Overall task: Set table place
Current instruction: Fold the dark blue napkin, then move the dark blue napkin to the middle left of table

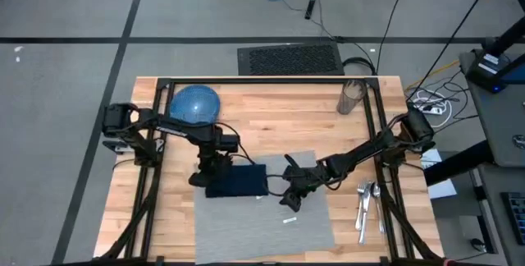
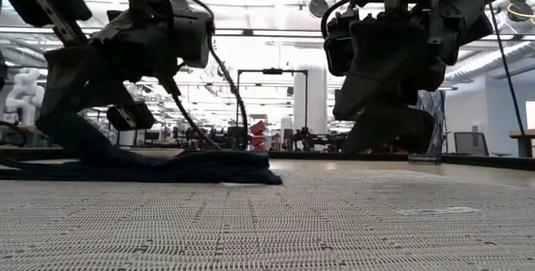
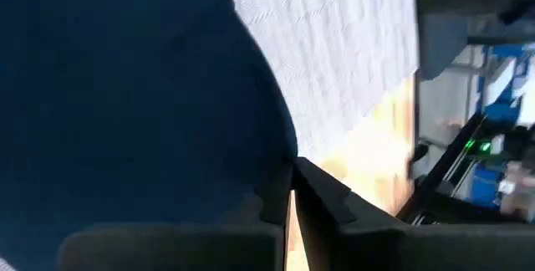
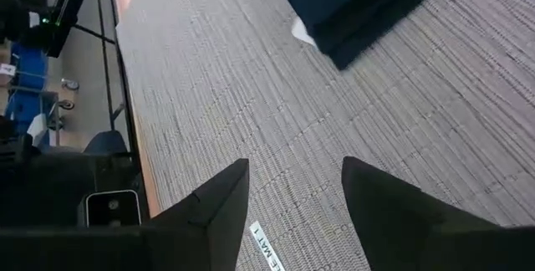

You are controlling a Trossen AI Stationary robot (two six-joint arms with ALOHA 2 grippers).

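Grey placemat (image 1: 262, 208) lies flat on table (image 1: 328, 122), front centre, w/ white tag (image 1: 289, 219). Left gripper (image 1: 205, 174) pinches the edge of the navy napkin (image 1: 238, 181), which overlaps the mat's far-left corner. Right gripper (image 4: 292, 191) hovers over the mat, fingers spread, nothing held. Blue dish (image 1: 195, 104) far left; cutlery (image 1: 367, 203) right of the mat.

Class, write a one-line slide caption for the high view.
Left gripper grips navy napkin on grey placemat; right gripper hovers open.
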